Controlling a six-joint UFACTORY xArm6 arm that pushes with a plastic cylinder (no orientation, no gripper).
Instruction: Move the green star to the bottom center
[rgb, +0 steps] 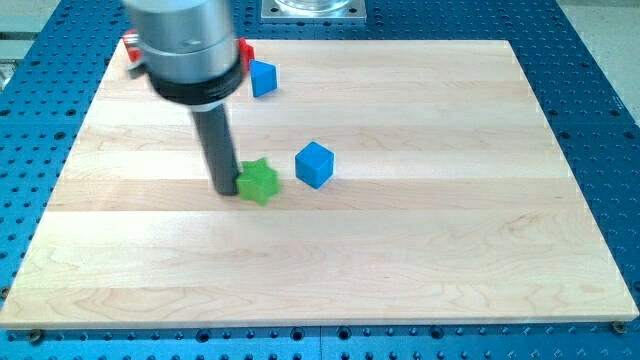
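Pincer-less, my tip (227, 190) touches the green star (258, 181) on its left, mid-board (450, 250); a blue cube (314, 164) sits just right of the star.

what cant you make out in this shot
- Red block, camera view: the arm's grey housing covers most of it; shape unclear. A red bit at may be the same block or another.
- Green star: my tip hides its left edge; contact can't be confirmed.
- Arm: cut off by the view's top.
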